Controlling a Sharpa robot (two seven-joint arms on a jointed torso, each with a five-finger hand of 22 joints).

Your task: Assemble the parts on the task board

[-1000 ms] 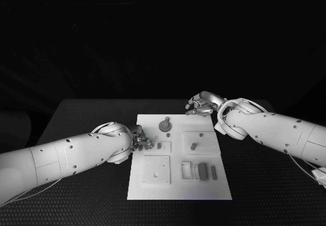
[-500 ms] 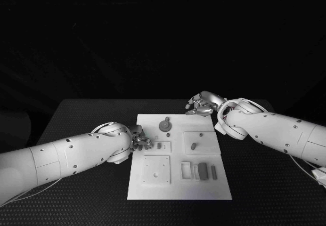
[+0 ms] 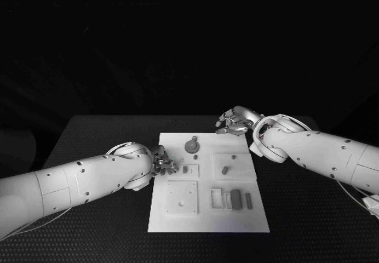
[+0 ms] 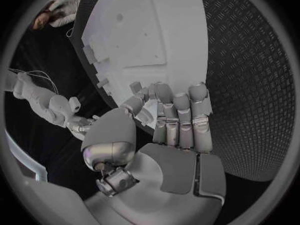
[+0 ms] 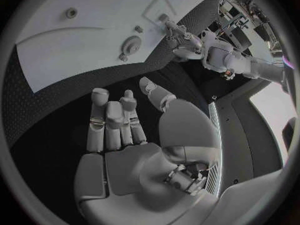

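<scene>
Head view — left hand (image 3: pixel 164 164) at task board (image 3: pixel 207 219) edge — right hand (image 3: pixel 234 121) apart.

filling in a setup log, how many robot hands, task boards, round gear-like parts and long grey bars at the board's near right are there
hands: 2 (left hand, right hand)
task board: 1
round gear-like part: 1
long grey bars: 2
total: 6

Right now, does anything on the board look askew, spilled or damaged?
Nothing stands out. The task board lies flat and square on the table, its grey parts within its outline. The left hand is at its left edge; the right hand hangs past its far corner, empty.
</scene>
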